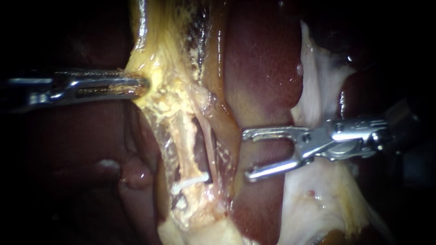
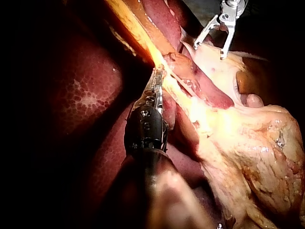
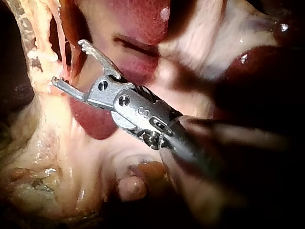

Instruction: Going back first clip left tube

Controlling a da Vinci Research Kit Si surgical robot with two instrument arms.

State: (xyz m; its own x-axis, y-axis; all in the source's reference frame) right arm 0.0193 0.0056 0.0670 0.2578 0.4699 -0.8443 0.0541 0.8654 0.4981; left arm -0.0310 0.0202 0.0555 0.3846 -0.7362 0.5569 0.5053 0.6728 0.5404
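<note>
Two slender metal instruments are seen over wet, glistening tissue. The left instrument (image 1: 136, 86) has long slotted jaws, which are closed narrowly on the edge of the yellow fatty tissue (image 1: 159, 68). The sheet is drawn taut towards that instrument. The fat is crumbly and granular, with a charred dark patch higher up.

The right instrument (image 1: 246, 154) has smooth, polished jaws that are spread wide in a V. Nothing is held between them. They are seen over the liver (image 1: 263, 68), a smooth dark-red lobe with a fine mottled grain. Behind the jaws' hinge lies a sheet of pale tissue (image 1: 318, 86), white and filmy.

Two tubes are counted within the yellow tissue, parted by a dark slit-like window (image 1: 198, 152). The left tube (image 1: 184, 136) is thicker and crusted with yellow fat. The right tube (image 1: 211, 145) is a thin pinkish strand.

One clip (image 1: 190, 182), white and narrow, is seen set slantwise across the left tube at the window's lower end. It is clear of both instruments. The right tube and a strip of orange-brown tissue lie between the clip and the right instrument's open jaws.
</note>
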